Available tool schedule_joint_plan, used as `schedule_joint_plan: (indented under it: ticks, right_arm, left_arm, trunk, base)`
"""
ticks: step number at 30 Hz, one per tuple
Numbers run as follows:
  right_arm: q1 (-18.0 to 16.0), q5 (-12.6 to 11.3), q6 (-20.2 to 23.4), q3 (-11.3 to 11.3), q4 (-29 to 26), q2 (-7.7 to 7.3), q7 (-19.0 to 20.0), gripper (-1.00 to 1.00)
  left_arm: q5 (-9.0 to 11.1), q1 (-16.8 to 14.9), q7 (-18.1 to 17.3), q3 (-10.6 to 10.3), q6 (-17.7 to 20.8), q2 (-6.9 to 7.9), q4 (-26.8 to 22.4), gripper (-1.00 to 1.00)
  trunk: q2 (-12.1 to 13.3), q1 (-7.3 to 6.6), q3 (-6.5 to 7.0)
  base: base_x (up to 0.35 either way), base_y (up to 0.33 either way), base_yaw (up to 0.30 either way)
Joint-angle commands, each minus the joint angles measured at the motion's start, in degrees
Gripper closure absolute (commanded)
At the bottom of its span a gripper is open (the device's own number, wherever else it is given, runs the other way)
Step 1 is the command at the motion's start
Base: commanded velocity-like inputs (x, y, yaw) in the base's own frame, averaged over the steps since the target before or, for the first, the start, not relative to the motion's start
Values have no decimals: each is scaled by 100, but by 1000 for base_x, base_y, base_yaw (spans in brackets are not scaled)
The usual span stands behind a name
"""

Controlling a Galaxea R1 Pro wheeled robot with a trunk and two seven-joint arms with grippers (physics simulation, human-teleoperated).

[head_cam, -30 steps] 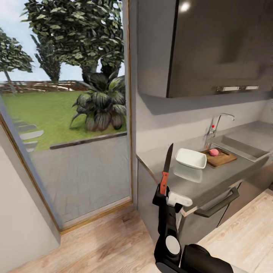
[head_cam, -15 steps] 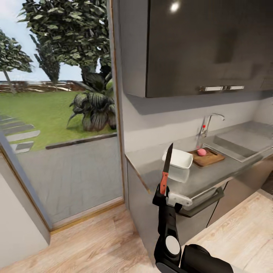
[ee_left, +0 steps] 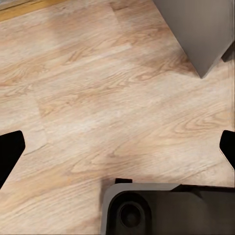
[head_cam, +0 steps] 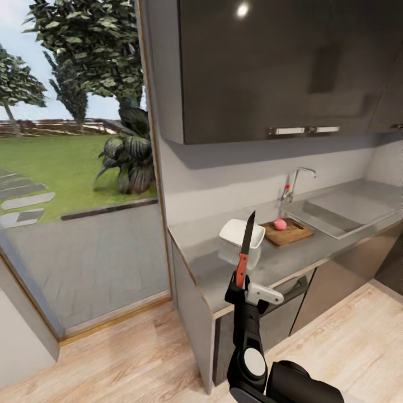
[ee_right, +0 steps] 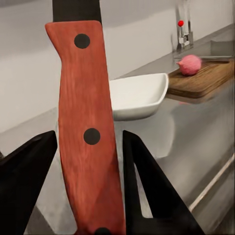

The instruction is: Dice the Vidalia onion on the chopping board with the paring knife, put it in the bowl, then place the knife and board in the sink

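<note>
- Right gripper [head_cam: 244, 284] low in the middle of the head view, fingers closed on the red handle of the paring knife [head_cam: 244, 250].
- Knife upright, dark blade pointing up, held in front of the near edge of the countertop [head_cam: 224, 263].
- Same red handle [ee_right: 88, 132] with dark rivets big in the right wrist view, between two black fingers [ee_right: 147, 186].
- Left gripper [ee_left: 117, 147] over the wooden floor [ee_left: 98, 98], with two black fingertips [ee_left: 10, 152] far apart at the edges of the left wrist view, open and holding nothing.
- White bowl [head_cam: 242, 233] on the countertop, just behind the knife blade in the head view.
- Chopping board [head_cam: 286, 232] just to the right of the bowl, flat on the countertop.
- Pink Vidalia onion [head_cam: 280, 224] sitting on the chopping board, toward its far left part.
- Bowl [ee_right: 139, 95], board [ee_right: 203, 81] and onion [ee_right: 190, 64] also in the right wrist view, behind the knife handle.
- Sink [head_cam: 336, 210] to the right of the board, with a chrome tap [head_cam: 292, 184] and red knob at its far left corner.
- Dark wall cabinets [head_cam: 268, 67] above the countertop.
- Big glass door to the left, with a garden [head_cam: 67, 157] of grass, trees and a leafy plant outside.
</note>
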Motion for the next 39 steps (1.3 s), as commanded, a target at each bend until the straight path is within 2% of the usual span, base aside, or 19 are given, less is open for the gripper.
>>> schedule_joint_plan:
  ticks: [1,21,39]
  right_arm:
    - [-9,-26,-55,13,-5,-4,-13,100]
    - [-9,-26,-63,13,-10,-12,-13,100]
    - [-8,-26,-63,13,-6,-12,-13,100]
  left_arm:
    - [56,2,28,-42,-9,8,-10,-100]
    - [56,2,28,-42,-9,8,-10,-100]
    - [56,1,28,-42,0,8,-2,-100]
  trunk:
    - [-7,2,-8]
    - [-7,2,-8]
    - [-7,2,-8]
  base:
    - [0,-304,0]
    - [0,-303,12]
    - [0,-279,272]
